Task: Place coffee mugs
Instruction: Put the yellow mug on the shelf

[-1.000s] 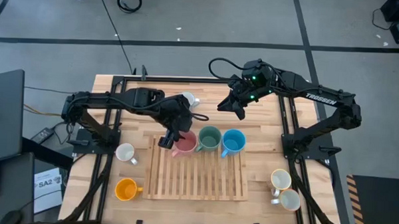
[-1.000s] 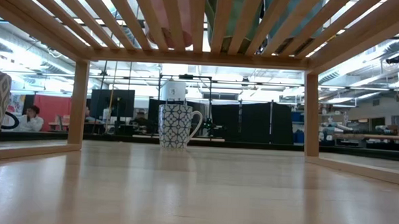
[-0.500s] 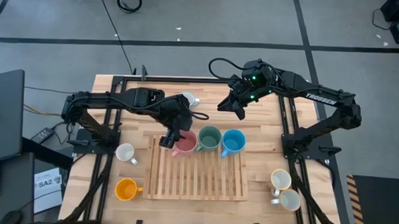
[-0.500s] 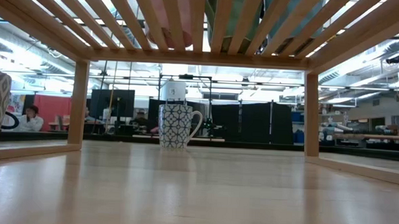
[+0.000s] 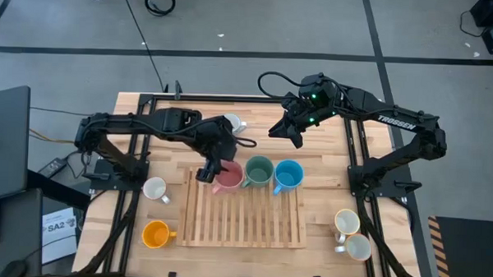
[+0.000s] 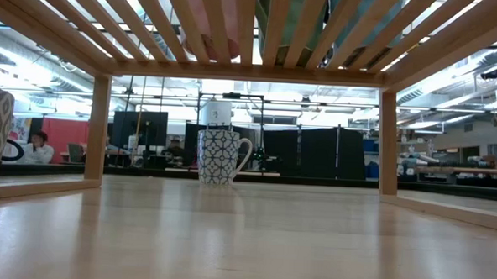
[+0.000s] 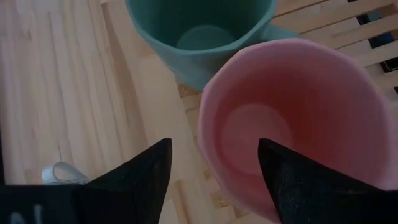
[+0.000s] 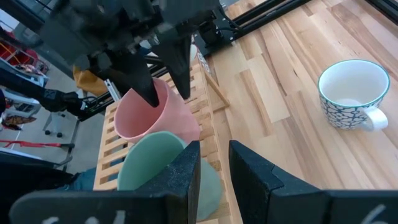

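A pink mug, a dark green mug and a blue mug stand upright in a row on the far end of a wooden slatted rack. My left gripper is open, slanting down over the pink mug's left rim. One finger stands outside the wall and the other inside the mug, and I see a gap on both sides. My right gripper hangs above the table beyond the mugs, its fingers a little apart with nothing between them.
A white patterned mug stands on the table beyond the rack, also in the low view. A white mug and an orange mug stand left of the rack. Two cream mugs stand at the near right.
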Available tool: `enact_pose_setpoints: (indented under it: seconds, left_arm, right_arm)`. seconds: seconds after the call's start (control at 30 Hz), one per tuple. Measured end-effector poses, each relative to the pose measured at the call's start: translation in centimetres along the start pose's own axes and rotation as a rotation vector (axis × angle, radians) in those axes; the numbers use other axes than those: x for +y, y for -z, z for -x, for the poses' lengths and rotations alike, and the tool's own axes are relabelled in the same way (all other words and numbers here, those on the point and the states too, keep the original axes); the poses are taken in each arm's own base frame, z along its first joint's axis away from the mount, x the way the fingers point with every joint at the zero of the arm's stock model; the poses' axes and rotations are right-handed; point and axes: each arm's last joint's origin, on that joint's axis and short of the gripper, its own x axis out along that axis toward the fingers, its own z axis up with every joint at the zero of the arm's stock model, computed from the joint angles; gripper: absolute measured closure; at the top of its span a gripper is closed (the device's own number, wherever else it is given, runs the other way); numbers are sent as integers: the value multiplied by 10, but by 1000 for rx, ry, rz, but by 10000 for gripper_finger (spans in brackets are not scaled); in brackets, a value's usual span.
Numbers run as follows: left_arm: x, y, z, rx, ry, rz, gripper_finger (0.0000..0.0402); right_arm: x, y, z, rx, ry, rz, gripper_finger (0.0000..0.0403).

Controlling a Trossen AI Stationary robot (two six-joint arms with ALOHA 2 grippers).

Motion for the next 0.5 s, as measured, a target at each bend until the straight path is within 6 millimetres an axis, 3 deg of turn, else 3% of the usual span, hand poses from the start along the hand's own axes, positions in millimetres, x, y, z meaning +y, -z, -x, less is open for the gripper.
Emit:
enact_pose_setpoints:
  seconds: [0.27, 0.5]
  left_arm:
    - [-2, 0, 23, -74, -21, 13, 157]
    - [-7, 9, 57, -141, -37, 56, 157]
  right_arm:
    - [0, 0, 0, 3, 1, -1, 313]
    - [1, 1, 0, 8, 0, 1, 313]
